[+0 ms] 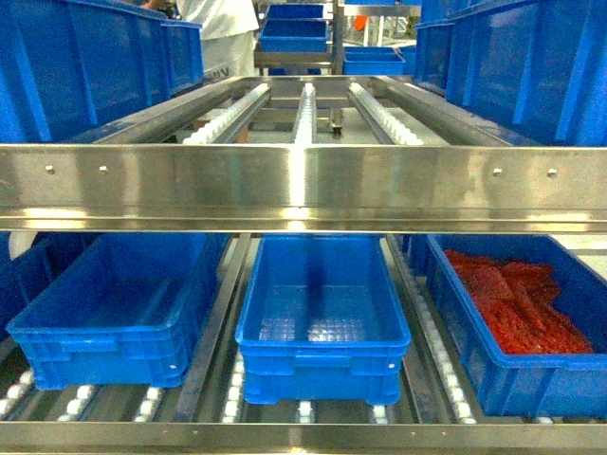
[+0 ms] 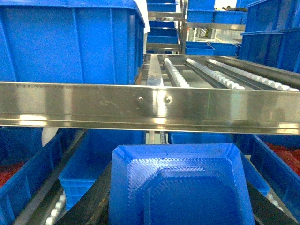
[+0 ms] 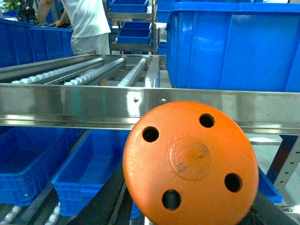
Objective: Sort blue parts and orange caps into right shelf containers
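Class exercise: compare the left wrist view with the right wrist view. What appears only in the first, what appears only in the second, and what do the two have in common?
Only the left wrist view shows a blue part filling the bottom of the picture, close to the camera, with red contents in crates at the lower edges.

Only the right wrist view shows an orange cap with four holes, close to the camera, and a person in a white shirt in the background.

Both show the steel shelf rail across the middle, roller tracks behind it, and blue crates above and below.

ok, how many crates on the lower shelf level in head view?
3 clearly visible: left crate and middle crate, both empty, and right crate holding red material. Another's edge shows far left; more may be hidden.
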Tool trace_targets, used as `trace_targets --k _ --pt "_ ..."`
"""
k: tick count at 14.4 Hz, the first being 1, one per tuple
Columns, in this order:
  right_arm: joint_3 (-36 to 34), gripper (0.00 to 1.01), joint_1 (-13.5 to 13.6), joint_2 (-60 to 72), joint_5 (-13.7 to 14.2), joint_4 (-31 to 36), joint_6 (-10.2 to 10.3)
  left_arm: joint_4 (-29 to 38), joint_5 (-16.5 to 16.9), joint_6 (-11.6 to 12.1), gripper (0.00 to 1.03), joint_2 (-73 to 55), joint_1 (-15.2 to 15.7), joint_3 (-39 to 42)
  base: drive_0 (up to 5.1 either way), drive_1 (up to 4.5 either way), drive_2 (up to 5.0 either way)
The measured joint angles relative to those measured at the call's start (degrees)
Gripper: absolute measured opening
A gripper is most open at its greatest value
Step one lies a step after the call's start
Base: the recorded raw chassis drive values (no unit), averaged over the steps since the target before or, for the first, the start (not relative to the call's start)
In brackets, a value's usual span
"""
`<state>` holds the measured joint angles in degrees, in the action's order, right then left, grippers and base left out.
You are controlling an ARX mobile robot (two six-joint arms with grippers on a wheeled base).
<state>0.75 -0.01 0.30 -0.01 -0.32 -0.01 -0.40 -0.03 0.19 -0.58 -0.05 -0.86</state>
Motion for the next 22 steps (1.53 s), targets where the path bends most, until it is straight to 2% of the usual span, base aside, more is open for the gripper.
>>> trace_targets --k 8,22 --pt "0.0 0.42 0.0 0.0 0.0 0.0 0.0 0.0 0.0 0.0 0.43 0.0 0.0 0.0 -4.9 2.68 2.3" --pt "0.0 0.42 0.0 0.0 -0.2 0.0 0.0 0.0 -0.1 0.0 0.43 0.0 0.0 0.0 0.0 0.0 0.0"
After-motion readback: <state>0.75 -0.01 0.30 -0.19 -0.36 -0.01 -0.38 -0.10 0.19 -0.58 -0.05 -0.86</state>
